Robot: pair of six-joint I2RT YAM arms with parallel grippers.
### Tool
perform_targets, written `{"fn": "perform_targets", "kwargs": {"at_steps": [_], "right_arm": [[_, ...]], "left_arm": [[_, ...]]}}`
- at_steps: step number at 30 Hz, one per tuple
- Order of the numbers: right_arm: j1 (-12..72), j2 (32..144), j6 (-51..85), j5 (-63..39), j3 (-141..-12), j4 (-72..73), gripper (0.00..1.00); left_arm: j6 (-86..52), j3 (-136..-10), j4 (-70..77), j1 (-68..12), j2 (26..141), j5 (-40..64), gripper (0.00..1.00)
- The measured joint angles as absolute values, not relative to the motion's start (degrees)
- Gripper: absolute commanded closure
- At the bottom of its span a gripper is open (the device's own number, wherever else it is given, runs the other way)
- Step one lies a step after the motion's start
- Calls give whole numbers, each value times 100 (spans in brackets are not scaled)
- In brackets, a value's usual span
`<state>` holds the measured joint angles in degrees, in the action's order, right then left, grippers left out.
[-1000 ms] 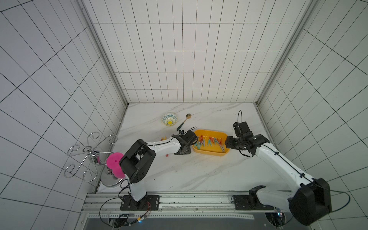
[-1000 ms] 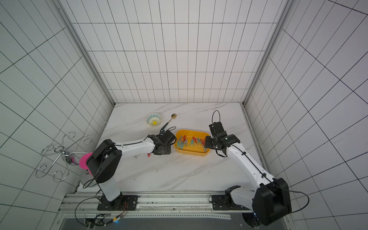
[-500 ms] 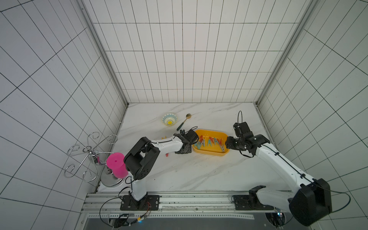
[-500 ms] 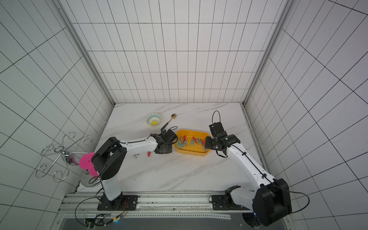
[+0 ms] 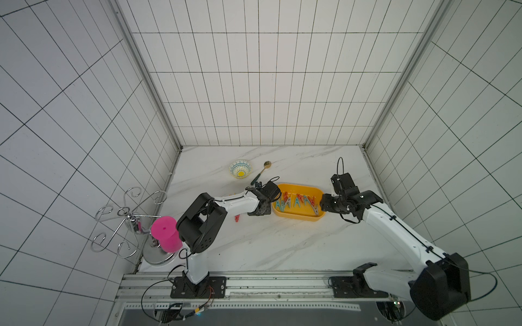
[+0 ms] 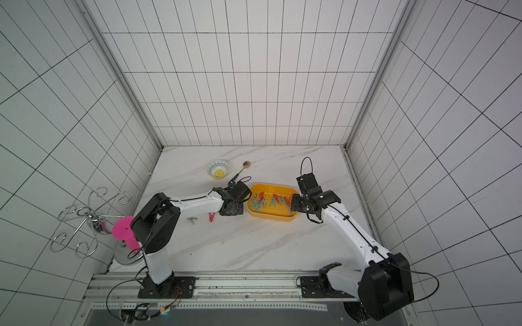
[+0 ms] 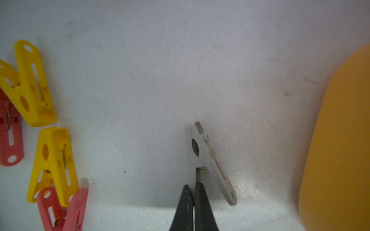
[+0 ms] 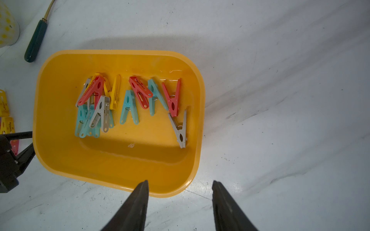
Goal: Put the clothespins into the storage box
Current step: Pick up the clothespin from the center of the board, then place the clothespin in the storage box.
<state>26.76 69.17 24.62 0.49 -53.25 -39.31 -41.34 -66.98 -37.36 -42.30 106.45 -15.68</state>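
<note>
Fingers of left gripper (image 7: 193, 186) clamped together on one leg of grey clothespin (image 7: 212, 160), fingers of right gripper (image 8: 180, 182) stood apart, empty, at 3 o'clock of storage box (image 5: 296, 223)

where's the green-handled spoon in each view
In a top view: green-handled spoon beside the patterned bowl, behind the yellow storage box.
In a top view: spoon, same place.
Left wrist: not in it.
Right wrist: past the box's corner, next to the bowl.
Shared landmark: the yellow storage box, in all four.
</note>
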Motion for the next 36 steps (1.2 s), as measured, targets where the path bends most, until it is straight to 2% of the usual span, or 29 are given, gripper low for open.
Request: {"fn": "perform_targets", "kwargs": {"at_steps": [6, 13, 20, 27, 29, 33, 36], "right_arm": [[2676, 6917, 2460, 93, -5325, -3933, 45], [2676, 7000, 2443, 141, -5325, -3933, 45], [2676, 6989, 2440, 174, -5325, -3933, 45], [2676, 6899, 2440, 183, -5325, -3935, 45], [2676, 6899, 2443, 180, -5323, -3935, 45], [2676, 6853, 2440, 180, -5315, -3948, 45], [2676, 6794, 2443, 180, -5315, -3951, 45]], "left_arm": [[-4053, -6897, -4001, -4305, 10189, -1712, 96], [-3907, -7918, -4187, -4849, 10092, -1785, 96], [-3787, -8949, -4228, -5170, 10971, -1772, 96], [-3697, -9183, -4228, -5142, 12003, -1553, 93], [-3693, -9192, -4226, -5144, 12140, -1452, 89], [-3708, -9177, -4215, -5144, 12158, -1365, 76], [-3704, -9085, -4200, -5142, 12011, -1367, 72]]}}
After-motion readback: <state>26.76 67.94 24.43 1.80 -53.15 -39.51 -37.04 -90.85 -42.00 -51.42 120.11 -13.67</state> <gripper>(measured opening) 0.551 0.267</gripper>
